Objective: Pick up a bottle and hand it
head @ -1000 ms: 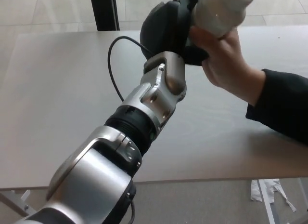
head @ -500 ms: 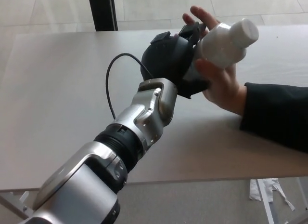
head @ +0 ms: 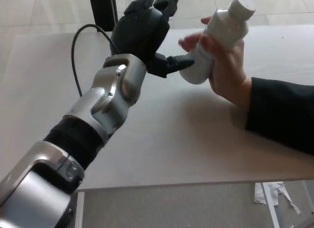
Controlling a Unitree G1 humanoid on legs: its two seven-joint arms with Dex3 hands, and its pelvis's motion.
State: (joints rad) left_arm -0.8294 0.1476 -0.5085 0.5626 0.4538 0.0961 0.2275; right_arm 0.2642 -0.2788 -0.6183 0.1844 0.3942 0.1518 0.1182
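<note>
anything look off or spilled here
Nothing stands out. The white bottle is capped and tilted in a person's hand; the robot's left hand is open beside it. No spill on the table.

The white plastic bottle (head: 216, 39) with a white screw cap is held above the pale tabletop, tilted so that its cap points up and to the picture's right while its rounded base points down and to the left. Its body is smooth and unlabelled on the side that shows. A person's hand (head: 226, 66) wraps around its middle from behind and below. The base lies just beside the thumb tip of the robot's black left hand (head: 144, 32).
</note>
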